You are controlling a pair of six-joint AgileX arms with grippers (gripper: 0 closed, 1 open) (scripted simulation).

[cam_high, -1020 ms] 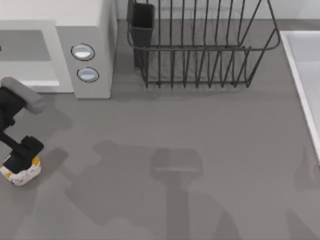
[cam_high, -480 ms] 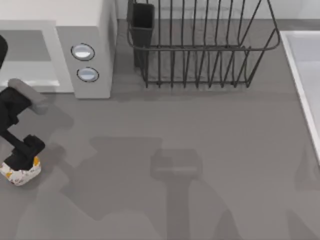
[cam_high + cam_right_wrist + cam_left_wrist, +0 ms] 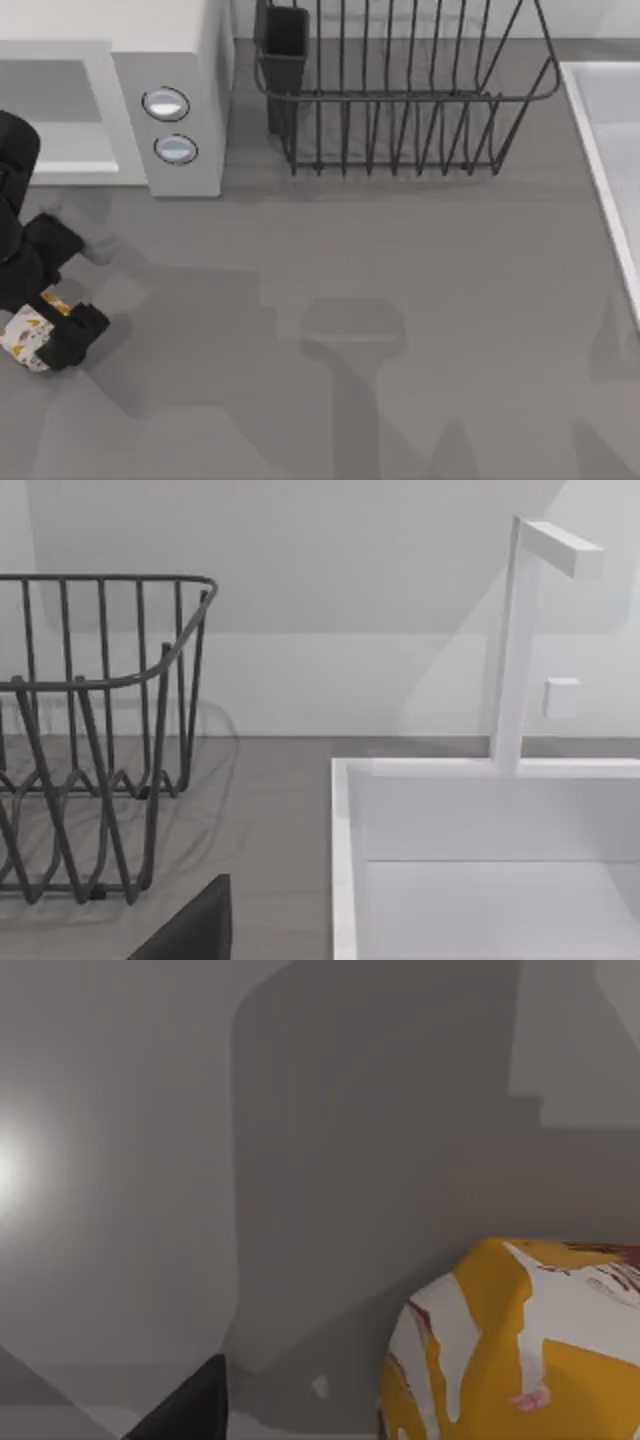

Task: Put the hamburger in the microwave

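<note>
The hamburger (image 3: pixel 22 336), a white-wrapped bundle with orange marks, lies on the grey table at the far left. My left gripper (image 3: pixel 48 318) is low over it, open, with one dark finger (image 3: pixel 78 338) on its right side, and the arm covers part of the wrapper. In the left wrist view the hamburger (image 3: pixel 520 1350) is very close, beside a dark fingertip (image 3: pixel 195 1408). The white microwave (image 3: pixel 170 60) stands at the back left, its grey cavity (image 3: pixel 50 95) open toward the arm. One fingertip (image 3: pixel 195 925) of my parked right gripper shows in the right wrist view.
A dark wire dish rack (image 3: pixel 400 100) with a black cup (image 3: pixel 285 45) stands at the back centre, right of the microwave. A white sink (image 3: pixel 612 150) runs along the right edge, with its tap (image 3: pixel 520 630) behind it. Bare grey table lies across the middle and front.
My left arm has swung and turned over the hamburger, dropping lower. Its finger now covers the wrapper's right side. The hamburger has hardly moved.
</note>
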